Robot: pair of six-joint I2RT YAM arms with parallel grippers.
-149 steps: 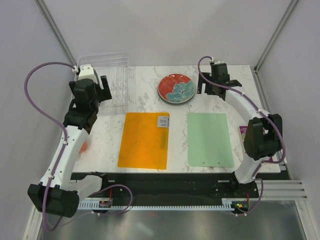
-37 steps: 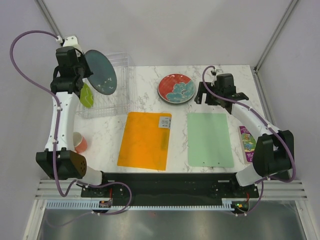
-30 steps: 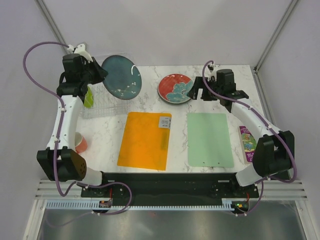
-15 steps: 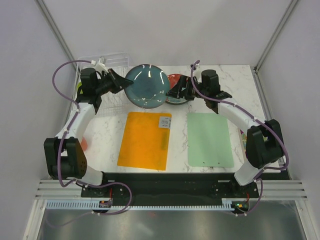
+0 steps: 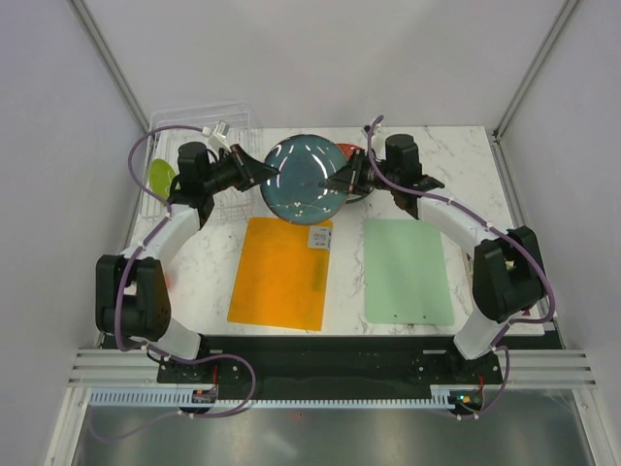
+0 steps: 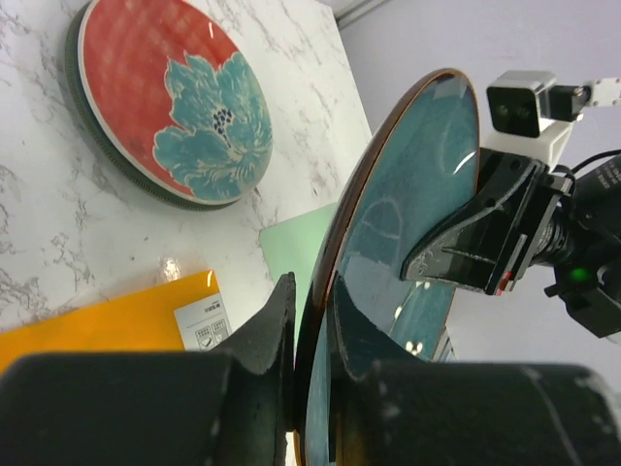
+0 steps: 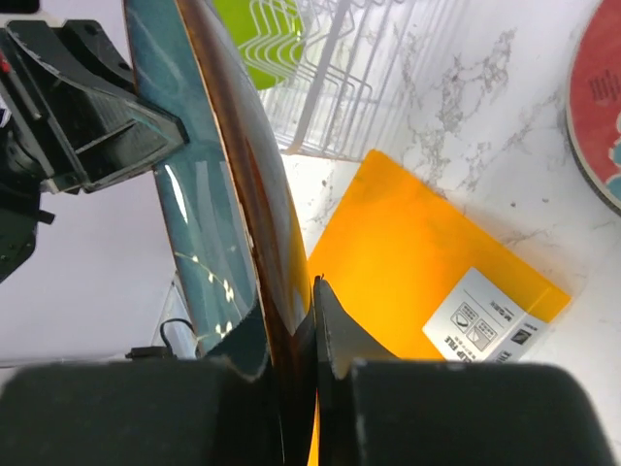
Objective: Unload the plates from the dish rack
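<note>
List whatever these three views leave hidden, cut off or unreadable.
- Red flowered plate: top view, mostly hidden behind the teal plate.
- Label on the orange mat: print unreadable in every view.
- Lime-green plate: right wrist view, cut by the top edge, behind dish rack wires.
- Right end effector: right wrist view, fingers blurred, clamping on the teal plate unclear.

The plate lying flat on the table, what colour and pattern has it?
The plate is red with a big teal flower, clearest in the left wrist view.
</note>
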